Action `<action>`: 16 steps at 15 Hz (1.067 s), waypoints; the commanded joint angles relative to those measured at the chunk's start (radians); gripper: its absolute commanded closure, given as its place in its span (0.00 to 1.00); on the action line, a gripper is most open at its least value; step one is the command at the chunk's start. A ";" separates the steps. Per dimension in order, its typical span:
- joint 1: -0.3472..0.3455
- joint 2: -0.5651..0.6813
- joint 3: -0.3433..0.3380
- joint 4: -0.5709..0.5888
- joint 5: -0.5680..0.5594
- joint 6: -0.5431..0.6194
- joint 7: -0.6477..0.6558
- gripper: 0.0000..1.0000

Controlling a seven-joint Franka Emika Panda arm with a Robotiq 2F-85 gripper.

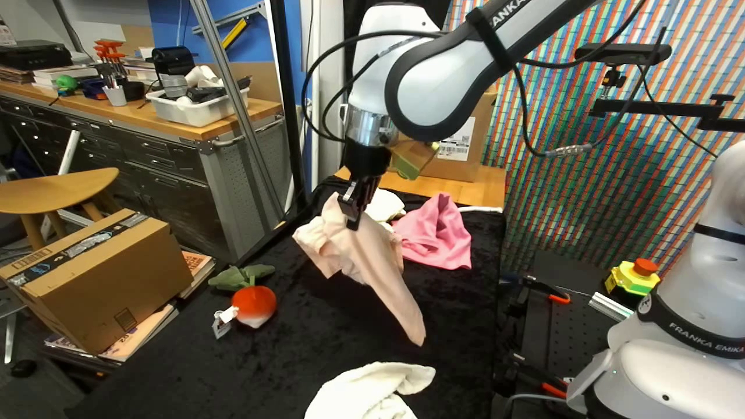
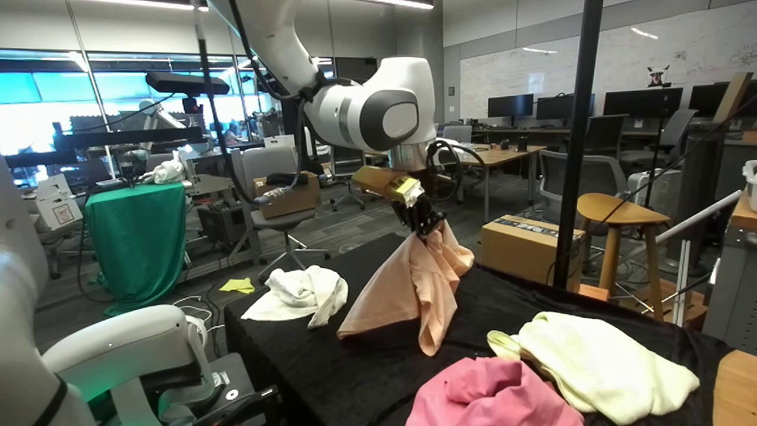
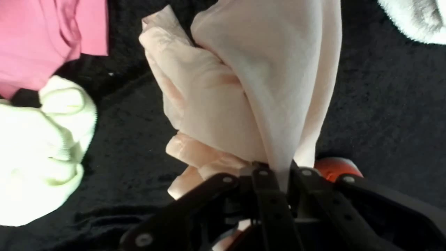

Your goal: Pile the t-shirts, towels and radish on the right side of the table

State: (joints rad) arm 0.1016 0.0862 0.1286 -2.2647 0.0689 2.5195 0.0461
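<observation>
My gripper [image 1: 353,210] is shut on a peach cloth [image 1: 375,250], which hangs in folds above the black table [image 1: 192,372]. In the wrist view the cloth [image 3: 240,104] runs up between the fingertips [image 3: 278,170]. Whether its lowest end touches the table, I cannot tell. The red radish [image 1: 255,302] with green leaves lies on the table; part shows beside the fingers in the wrist view [image 3: 336,168]. A pink cloth [image 2: 497,396] and a pale yellow cloth [image 2: 603,367] lie together at one end. A white towel [image 2: 304,293] lies crumpled at the other end.
A wooden surface [image 1: 486,181] with a cardboard box [image 1: 465,157] adjoins the table. Another cardboard box [image 1: 99,279] stands beside the table's edge. A black upright post [image 2: 573,148] rises near that edge. A robot arm base [image 1: 669,372] stands at the opposite side.
</observation>
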 commanded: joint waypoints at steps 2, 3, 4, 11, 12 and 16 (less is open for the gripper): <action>-0.037 -0.185 -0.061 -0.129 -0.050 0.051 0.160 0.91; -0.052 -0.202 -0.072 -0.141 -0.076 0.056 0.205 0.91; -0.069 -0.216 -0.080 -0.152 -0.100 0.059 0.249 0.91; -0.202 -0.230 -0.094 -0.171 -0.314 0.089 0.631 0.91; -0.217 -0.229 -0.096 -0.165 -0.343 0.077 0.691 0.91; -0.265 -0.218 -0.105 -0.152 -0.458 0.045 0.938 0.92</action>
State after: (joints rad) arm -0.1355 -0.1201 0.0268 -2.4202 -0.3137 2.5788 0.8191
